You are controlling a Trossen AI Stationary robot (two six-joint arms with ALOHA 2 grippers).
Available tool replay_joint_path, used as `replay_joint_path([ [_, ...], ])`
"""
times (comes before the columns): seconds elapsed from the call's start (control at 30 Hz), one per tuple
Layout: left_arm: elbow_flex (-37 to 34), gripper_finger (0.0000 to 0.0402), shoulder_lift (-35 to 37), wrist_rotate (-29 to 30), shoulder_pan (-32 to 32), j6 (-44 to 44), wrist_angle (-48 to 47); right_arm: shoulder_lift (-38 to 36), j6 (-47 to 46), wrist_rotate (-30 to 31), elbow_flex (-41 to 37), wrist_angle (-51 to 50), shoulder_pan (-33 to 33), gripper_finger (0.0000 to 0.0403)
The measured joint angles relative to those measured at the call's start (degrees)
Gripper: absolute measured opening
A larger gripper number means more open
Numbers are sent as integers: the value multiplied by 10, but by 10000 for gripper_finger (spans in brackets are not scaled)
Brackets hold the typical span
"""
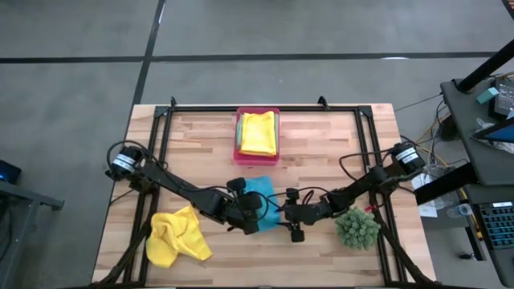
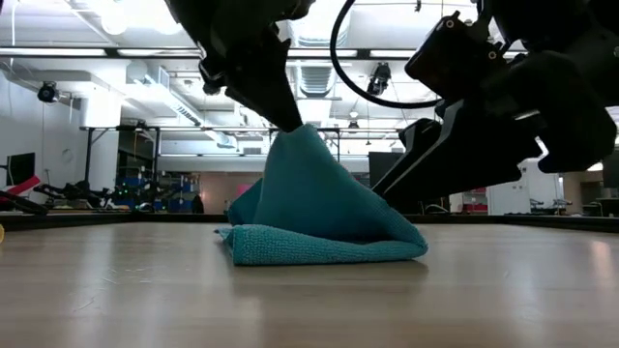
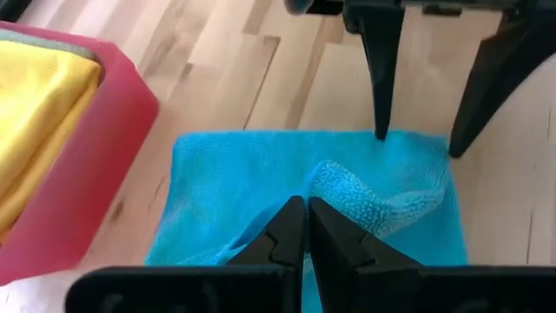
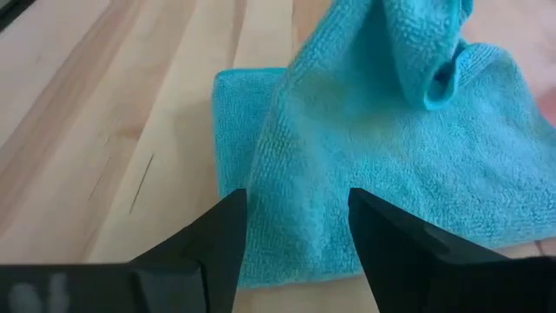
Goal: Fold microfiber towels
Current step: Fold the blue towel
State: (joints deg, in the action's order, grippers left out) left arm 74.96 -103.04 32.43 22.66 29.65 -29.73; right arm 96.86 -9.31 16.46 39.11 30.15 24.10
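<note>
Turquoise towel [image 1: 262,195]: one; yellow towels: two, one crumpled [image 1: 177,236], one trayed [image 1: 259,132].

Left end effector [image 3: 306,228] pinching turquoise towel [image 3: 234,187], pink tray [image 3: 91,174], perhaps holding yellow towels [image 3: 39,104]

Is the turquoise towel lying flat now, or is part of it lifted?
Partly lifted. The turquoise towel rises to a peak pinched by the left end effector; its base rests on the table.
</note>
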Motion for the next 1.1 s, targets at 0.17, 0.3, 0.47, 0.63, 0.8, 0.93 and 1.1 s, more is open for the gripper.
replay_joint_path([
  [0.17, 1, 1, 0, 20, -5, 0, 21, 13, -14, 1, 2, 19, 0, 189],
  [0.3, 6, 1, 1, 22, -10, -2, 23, 18, -23, 1, 8, 20, 0, 189],
  [0.47, 12, 1, 1, 22, -11, -19, 23, 18, -38, 30, 9, 15, 0, 170],
  [0.63, 13, 1, 1, 22, -11, -34, 23, 18, -38, 46, 9, 17, 0, 83],
  [0.8, 13, 1, 1, 19, -9, -42, 23, 18, -45, 46, 9, 15, 7, 17],
  [0.93, 9, 1, 1, -25, 0, -61, 23, 16, -66, 64, 9, 11, 17, 10],
  [1.1, -17, 1, -2, -51, 25, -58, 27, 15, -104, 120, 9, -27, 38, 9],
])
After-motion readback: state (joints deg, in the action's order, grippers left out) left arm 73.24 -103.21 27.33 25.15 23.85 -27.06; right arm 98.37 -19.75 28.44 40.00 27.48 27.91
